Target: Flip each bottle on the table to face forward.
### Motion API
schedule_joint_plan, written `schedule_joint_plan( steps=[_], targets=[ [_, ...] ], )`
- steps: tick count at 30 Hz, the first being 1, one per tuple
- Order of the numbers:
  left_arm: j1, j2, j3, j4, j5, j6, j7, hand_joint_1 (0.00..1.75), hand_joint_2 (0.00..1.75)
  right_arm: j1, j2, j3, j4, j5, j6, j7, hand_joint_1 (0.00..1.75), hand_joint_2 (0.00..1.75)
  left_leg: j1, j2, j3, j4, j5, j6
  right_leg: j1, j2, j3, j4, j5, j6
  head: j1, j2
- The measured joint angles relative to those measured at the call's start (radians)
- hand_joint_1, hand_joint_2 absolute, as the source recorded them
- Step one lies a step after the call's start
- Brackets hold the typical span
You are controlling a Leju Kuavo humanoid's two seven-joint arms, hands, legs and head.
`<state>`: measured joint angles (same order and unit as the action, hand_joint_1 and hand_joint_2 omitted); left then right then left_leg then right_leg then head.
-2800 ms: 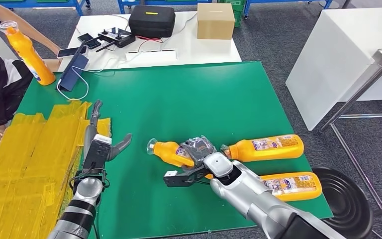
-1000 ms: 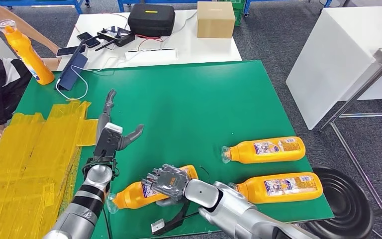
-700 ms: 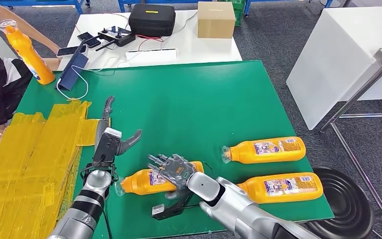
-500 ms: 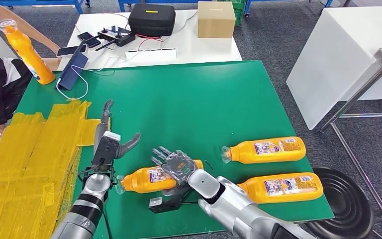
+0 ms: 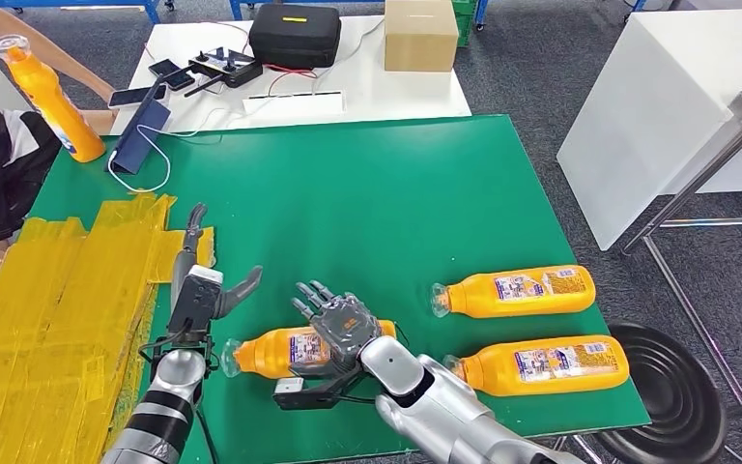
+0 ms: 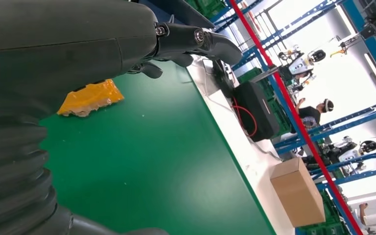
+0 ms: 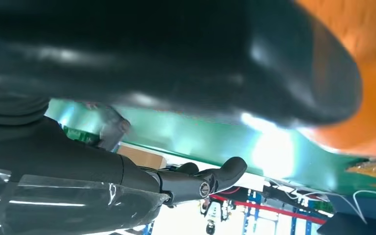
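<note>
Three orange bottles lie on the green table (image 5: 367,193) with labels up. The nearest bottle (image 5: 275,353) lies cap to the left at the front, its orange side also close in the right wrist view (image 7: 333,73). My right hand (image 5: 340,327) hovers at its base end with fingers spread and nothing gripped; its thumb (image 7: 176,58) looms large. Two more bottles (image 5: 517,290) (image 5: 541,365) lie to the right. My left hand (image 5: 198,285) is open beside the nearest bottle's cap, apart from it; its fingers (image 6: 196,39) are extended.
A fourth orange bottle stands upright on the table by a person at the far left. Yellow tape sheets (image 5: 58,309) cover the table's left part. A white table behind carries a black case (image 5: 295,37) and a cardboard box (image 5: 418,34). A black stool (image 5: 671,396) stands at the right front.
My right hand carried the nearest bottle from the table's middle to the front left, laid it down label up and spread its fingers off it. My left hand drew back slightly.
</note>
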<state>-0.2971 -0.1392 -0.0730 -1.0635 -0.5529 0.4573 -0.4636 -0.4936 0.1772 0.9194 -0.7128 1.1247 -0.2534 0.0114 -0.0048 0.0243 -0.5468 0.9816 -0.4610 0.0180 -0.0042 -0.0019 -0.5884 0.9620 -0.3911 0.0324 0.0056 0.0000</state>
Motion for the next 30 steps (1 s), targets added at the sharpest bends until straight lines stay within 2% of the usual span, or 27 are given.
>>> schedule_joint_plan(
  steps=[15,30],
  targets=[
    [0.062,0.004,0.045,-0.062,-0.018,0.007,0.004,0.0,1.75,0.087,-0.017,-0.031,-0.17,-0.024,0.036,0.056,0.0,0.0,0.0,0.0,-0.003,0.0,0.0,0.0,0.0,0.0,-0.003,0.0,0.0,0.0,0.0,0.0],
    [0.11,0.008,0.084,-0.108,-0.021,0.009,0.005,0.0,1.75,0.125,-0.082,-0.031,-0.331,-0.043,0.086,0.093,0.0,0.0,0.0,0.0,-0.003,0.0,0.0,0.0,0.0,0.0,-0.003,0.0,0.0,0.0,0.0,0.0]
  ],
)
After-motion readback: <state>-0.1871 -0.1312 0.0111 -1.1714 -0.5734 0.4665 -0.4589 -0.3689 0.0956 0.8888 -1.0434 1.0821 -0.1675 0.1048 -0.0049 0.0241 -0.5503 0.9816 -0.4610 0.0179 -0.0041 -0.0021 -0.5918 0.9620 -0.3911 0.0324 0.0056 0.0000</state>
